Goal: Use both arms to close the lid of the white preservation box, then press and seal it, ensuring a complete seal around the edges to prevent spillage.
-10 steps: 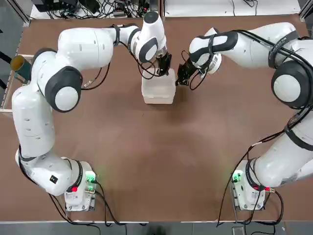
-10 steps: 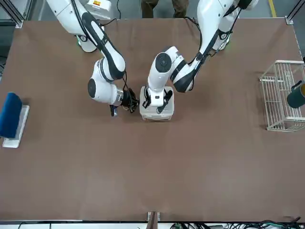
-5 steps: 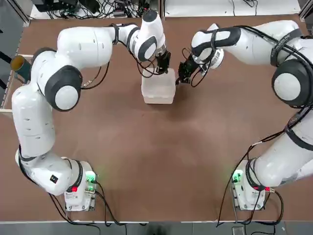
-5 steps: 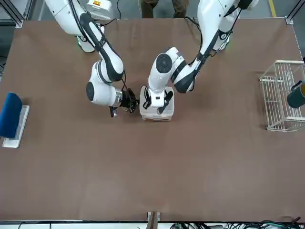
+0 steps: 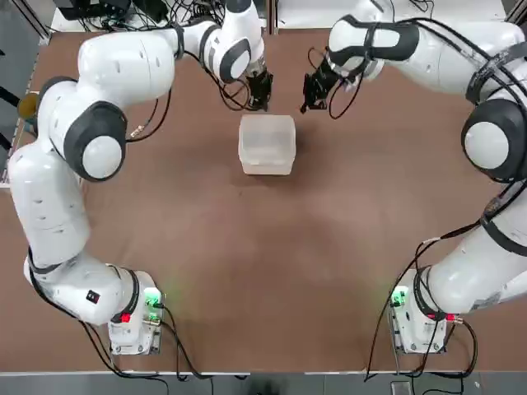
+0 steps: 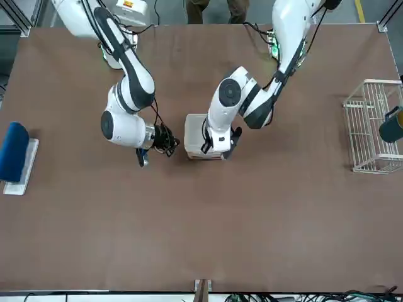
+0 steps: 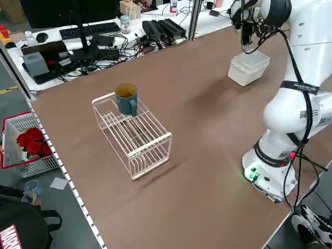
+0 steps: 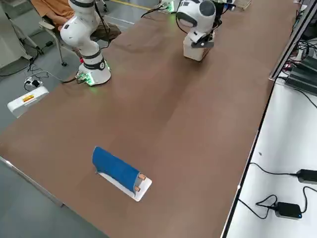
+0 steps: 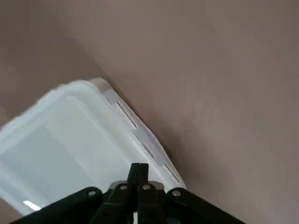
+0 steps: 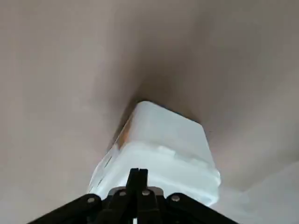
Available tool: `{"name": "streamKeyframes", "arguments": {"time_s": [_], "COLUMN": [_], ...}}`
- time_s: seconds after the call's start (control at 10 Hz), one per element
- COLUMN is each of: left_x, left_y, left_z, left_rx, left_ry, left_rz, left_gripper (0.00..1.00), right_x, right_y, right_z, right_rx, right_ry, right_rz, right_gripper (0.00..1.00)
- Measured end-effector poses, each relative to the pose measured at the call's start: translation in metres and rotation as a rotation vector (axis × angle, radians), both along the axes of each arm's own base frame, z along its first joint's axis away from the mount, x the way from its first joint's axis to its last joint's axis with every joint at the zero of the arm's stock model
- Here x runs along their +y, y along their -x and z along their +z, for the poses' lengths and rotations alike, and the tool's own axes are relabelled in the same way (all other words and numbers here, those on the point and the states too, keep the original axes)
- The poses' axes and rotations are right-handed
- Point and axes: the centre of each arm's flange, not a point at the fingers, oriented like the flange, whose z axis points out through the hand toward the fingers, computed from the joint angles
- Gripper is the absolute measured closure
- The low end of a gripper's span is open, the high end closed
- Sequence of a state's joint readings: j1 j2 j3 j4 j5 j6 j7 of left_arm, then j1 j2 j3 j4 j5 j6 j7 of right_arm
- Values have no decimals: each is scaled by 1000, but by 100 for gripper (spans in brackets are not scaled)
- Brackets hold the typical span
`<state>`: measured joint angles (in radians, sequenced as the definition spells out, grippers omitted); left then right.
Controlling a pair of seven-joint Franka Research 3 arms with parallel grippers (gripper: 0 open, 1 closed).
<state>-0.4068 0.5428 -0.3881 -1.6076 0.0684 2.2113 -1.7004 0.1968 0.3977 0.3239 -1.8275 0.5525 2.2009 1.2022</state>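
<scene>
The white preservation box [image 5: 265, 166] stands mid-table toward the far side, with the lid [image 5: 267, 138] lying flat on it. Its edges look level all round in the top view. My left gripper [image 5: 259, 92] hangs shut just beyond the box's far left corner, clear of the lid and holding nothing. My right gripper [image 5: 311, 94] is also shut and empty, raised off the box's far right side. In the left wrist view the shut fingertips [image 9: 138, 171] hover by the lid's edge. The right wrist view shows shut fingertips [image 10: 138, 176] above the box [image 10: 163, 144].
A white wire rack [image 6: 368, 148] with a teal mug [image 6: 391, 126] stands at the robot's left table edge. A blue object on a white base [image 6: 16, 154] lies at the robot's right edge. A person's legs [image 6: 214, 7] show behind the arms' bases.
Both shut grippers have lifted off the box and drawn back toward the table's far side. The box and lid have stayed in place.
</scene>
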Motion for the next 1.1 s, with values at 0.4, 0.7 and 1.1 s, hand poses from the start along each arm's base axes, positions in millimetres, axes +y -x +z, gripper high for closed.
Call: {"name": "streamKeyframes", "arguments": {"time_s": [0.4,0.7,1.1], "left_x": [22,30,46], "left_y": [24,47,55], "left_z": [1,-17,-16], "left_rx": [56,99,97], "left_ry": [-33,-64,-91], "left_rz": [-41,-63,-56], "left_gripper": [99,99,99], "right_x": [20,53,119], "right_y": [-66,-99,-84], "right_z": [51,22,-32], "right_rx": [-80,-234,-306], "right_ry": [-9,-88,-60], "right_rz": [187,327,535], "right_gripper": [99,99,99]}}
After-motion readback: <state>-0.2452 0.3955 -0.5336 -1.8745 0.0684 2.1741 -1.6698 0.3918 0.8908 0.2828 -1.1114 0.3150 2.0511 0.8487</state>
